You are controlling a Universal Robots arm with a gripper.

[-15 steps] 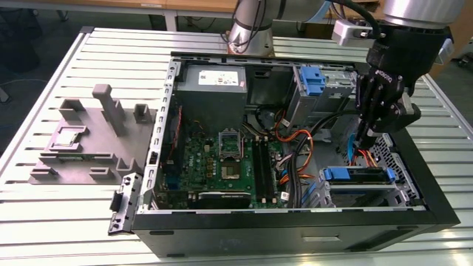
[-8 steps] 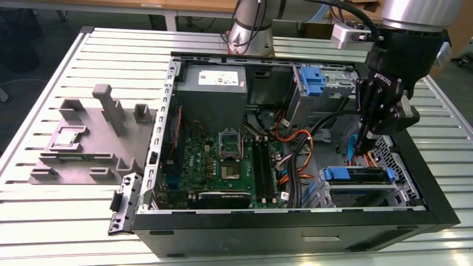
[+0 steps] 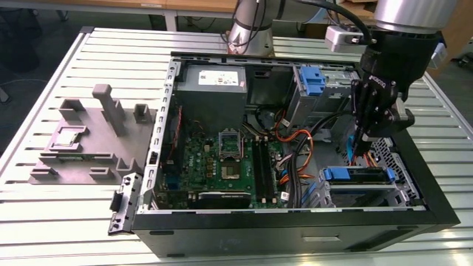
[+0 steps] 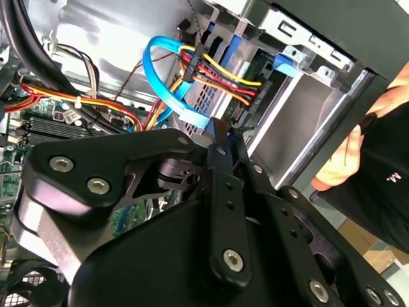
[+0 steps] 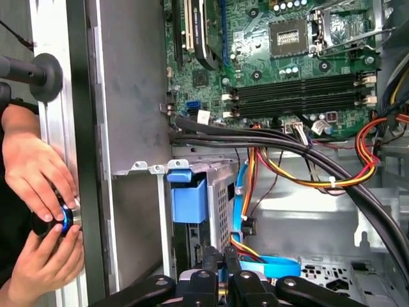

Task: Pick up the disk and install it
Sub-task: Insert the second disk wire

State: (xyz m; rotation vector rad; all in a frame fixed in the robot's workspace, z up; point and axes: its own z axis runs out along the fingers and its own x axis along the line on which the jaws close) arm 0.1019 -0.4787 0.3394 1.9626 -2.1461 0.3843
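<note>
Your gripper (image 3: 364,148) hangs inside the open computer case (image 3: 414,166), fingers closed on the end of the blue flat cable, just above the disk (image 3: 356,176); the disk sits in the case's drive bay (image 3: 362,194), blue carrier showing.

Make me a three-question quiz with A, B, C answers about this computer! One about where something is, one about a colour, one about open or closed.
1. Where is the gripper?
A. over the grey rack
B. down in the computer case, at the exterior view's right
C. off the table

2. What colour is the flat cable?
A. green
B. white
C. blue

3. The case is:
A. open
B. closed
C. upside down

Answers:
1. B, the exterior view shows it inside the case walls.
2. C, it looks blue in the second wrist view.
3. A, the motherboard shows.
</note>
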